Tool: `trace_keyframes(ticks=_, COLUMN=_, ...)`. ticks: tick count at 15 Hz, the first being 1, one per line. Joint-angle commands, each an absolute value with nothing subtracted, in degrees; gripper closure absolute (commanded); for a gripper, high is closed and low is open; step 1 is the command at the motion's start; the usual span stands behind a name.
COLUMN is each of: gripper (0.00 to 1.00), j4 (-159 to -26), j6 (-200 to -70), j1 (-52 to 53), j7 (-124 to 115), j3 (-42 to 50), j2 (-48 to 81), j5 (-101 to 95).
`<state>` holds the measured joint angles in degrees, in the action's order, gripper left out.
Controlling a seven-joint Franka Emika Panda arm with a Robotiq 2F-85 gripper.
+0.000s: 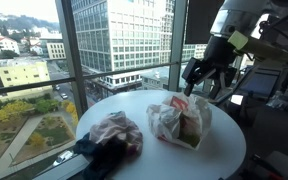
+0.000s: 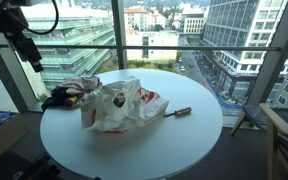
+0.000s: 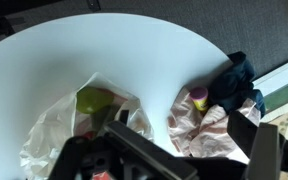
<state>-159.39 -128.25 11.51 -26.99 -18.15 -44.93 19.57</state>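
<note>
White plastic bag sits on the round worktop just below the tool, which hangs empty with jaws spread wide. Crumpled cloth lies beyond the bag, farther off.

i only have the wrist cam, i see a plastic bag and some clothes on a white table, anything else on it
Observer: Yes, a small dark stick-like thing lies on the table, on the side of the plastic bag away from the clothes.
Operator: how high is the gripper
Observer: In an exterior view the gripper hangs open, well above the table, touching nothing.
Operator: whats around the table
Observer: Tall windows stand right behind it, as both exterior views show.
</note>
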Motion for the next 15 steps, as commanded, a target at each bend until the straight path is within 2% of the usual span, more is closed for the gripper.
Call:
trace_keyframes(ticks=1, gripper=0.00, j4=-159.0, j6=-129.4, j1=6.6, j7=-33.4, j3=-21.3, j2=-42.3, j5=15.3)
trace_keyframes(ticks=4, gripper=0.00, j4=-158.7, j6=-129.2, j1=0.8, j7=-40.0, j3=-22.2, j2=-39.1, j5=9.6)
trace_keyframes(ticks=11, gripper=0.00, j4=-151.3, j6=-133.9, j1=-5.8, j7=-48.9, j3=-20.4, j2=-19.4, j5=2.4)
trace_keyframes(ticks=15, gripper=0.00, j4=-144.6, j6=-133.5, j1=-8.2, j7=-62.6, j3=-20.9, j2=-9.9, j5=-13.7)
